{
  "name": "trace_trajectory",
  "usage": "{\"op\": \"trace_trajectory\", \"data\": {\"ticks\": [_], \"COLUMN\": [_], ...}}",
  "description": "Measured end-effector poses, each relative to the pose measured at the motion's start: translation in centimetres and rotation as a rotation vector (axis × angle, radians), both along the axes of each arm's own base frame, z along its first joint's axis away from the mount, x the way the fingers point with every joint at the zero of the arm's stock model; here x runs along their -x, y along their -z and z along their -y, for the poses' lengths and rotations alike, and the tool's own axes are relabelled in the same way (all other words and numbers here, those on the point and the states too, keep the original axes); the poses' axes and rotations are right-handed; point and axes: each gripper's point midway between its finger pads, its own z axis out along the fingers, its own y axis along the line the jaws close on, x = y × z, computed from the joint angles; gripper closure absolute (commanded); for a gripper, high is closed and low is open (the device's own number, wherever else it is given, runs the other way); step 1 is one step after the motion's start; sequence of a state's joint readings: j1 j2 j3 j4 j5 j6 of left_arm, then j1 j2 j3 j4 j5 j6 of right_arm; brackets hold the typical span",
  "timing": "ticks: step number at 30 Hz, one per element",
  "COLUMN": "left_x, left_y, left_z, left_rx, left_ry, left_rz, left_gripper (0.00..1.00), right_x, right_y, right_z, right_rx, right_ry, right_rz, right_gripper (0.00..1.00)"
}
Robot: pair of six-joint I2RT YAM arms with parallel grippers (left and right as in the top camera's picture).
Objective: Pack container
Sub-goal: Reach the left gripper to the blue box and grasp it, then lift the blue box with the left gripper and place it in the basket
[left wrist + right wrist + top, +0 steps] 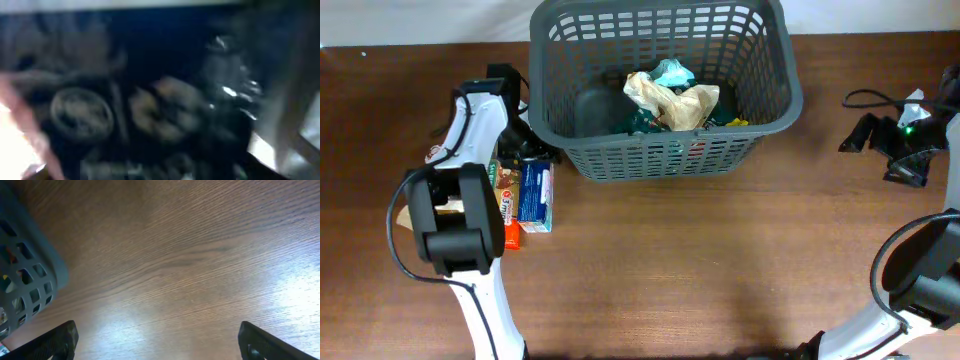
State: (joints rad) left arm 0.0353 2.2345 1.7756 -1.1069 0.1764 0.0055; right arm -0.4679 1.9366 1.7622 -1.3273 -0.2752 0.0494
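The container, a dark grey lattice basket (660, 152), stands at the back middle of the table. It holds a crumpled beige packet (672, 100), a teal packet (672, 70) and other packets. Its corner shows in the right wrist view (27, 277). My left gripper (523, 145) is low beside the basket's front left corner, over the packets on the table. The left wrist view is blurred and filled by a dark packet (150, 110); its jaws do not show. My right gripper (157, 347) is open and empty over bare wood, far right in the overhead view (905, 140).
A blue and white box (535, 195) and an orange packet (510, 218) lie on the table left of the basket, under the left arm. A black cable (870, 98) lies at the far right.
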Motion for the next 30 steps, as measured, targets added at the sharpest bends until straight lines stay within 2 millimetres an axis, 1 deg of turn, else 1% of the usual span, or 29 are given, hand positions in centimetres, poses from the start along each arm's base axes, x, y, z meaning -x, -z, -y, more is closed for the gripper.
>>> {"op": "trace_trajectory", "data": {"ticks": [1, 2, 3, 4, 6, 8, 11, 13, 15, 17, 18, 20, 23, 24, 25, 27, 28, 29, 30], "left_x": [0.1, 0.1, 0.1, 0.2, 0.2, 0.1, -0.7, -2.1, -3.9, -5.7, -6.6, -7.7, -8.5, -8.7, -8.7, -8.5, -8.4, -8.4, -8.3], "left_y": [0.3, 0.4, 0.6, 0.5, 0.3, -0.2, -1.7, -3.8, -6.7, -9.7, -11.5, -15.0, -19.9, -21.3, -23.3, -25.8, -26.6, -28.0, -28.5], "left_z": [0.0, -0.1, -0.2, -0.4, -0.4, 0.0, 0.5, 0.7, 0.7, 0.6, 0.5, 0.1, -0.8, -1.1, -1.4, -1.9, -2.0, -2.2, -2.3], "left_rx": [-0.001, 0.001, 0.001, 0.001, 0.009, 0.032, 0.054, 0.059, 0.059, 0.055, 0.050, 0.027, -0.026, -0.042, -0.064, -0.094, -0.101, -0.115, -0.120], "left_ry": [-0.002, -0.005, -0.008, -0.011, -0.011, -0.010, -0.007, -0.003, 0.000, 0.002, 0.003, 0.000, -0.015, -0.019, -0.026, -0.036, -0.038, -0.045, -0.048], "left_rz": [-0.007, -0.011, -0.014, -0.015, -0.015, -0.017, -0.002, 0.044, 0.120, 0.206, 0.256, 0.341, 0.457, 0.493, 0.538, 0.598, 0.617, 0.655, 0.666], "left_gripper": [0.78, 0.89, 0.95, 0.98, 0.98, 0.98, 0.98, 0.98, 0.98, 0.98, 0.98, 0.98, 0.98, 0.98, 0.98, 0.98, 0.98, 0.98, 0.98], "right_x": [0.0, 0.0, 0.0, 0.0, 0.0, 0.0, 0.0, 0.0, 0.0, 0.0, 0.0, 0.0, 0.0, 0.0, 0.0, 0.0, 0.0, 0.0, 0.0], "right_y": [0.0, 0.0, 0.0, 0.0, 0.0, 0.0, 0.0, 0.0, 0.0, 0.0, 0.0, 0.0, 0.0, 0.0, 0.0, 0.0, 0.0, 0.0, 0.0], "right_z": [0.0, 0.0, 0.0, 0.0, 0.0, 0.0, 0.0, 0.0, 0.0, 0.0, 0.0, 0.0, 0.0, 0.0, 0.0, 0.0, 0.0, 0.0, 0.0], "right_rx": [0.000, 0.000, 0.000, 0.000, 0.000, 0.000, 0.000, 0.000, 0.001, 0.000, 0.000, 0.000, 0.000, 0.000, 0.000, 0.000, 0.000, 0.000, 0.000], "right_ry": [0.001, 0.000, 0.001, 0.000, 0.000, 0.000, 0.000, 0.001, 0.000, 0.000, 0.000, 0.001, 0.000, 0.000, 0.000, 0.000, 0.000, 0.000, 0.000], "right_rz": [0.000, 0.000, 0.000, 0.000, 0.000, 0.000, 0.000, 0.000, 0.000, 0.000, 0.000, 0.000, 0.000, 0.000, 0.000, 0.000, 0.000, 0.000, 0.000], "right_gripper": [0.01, 0.01, 0.01, 0.01, 0.01, 0.01, 0.01, 0.01, 0.01, 0.01, 0.01, 0.01, 0.01, 0.01, 0.01, 0.01, 0.01, 0.01, 0.01]}}
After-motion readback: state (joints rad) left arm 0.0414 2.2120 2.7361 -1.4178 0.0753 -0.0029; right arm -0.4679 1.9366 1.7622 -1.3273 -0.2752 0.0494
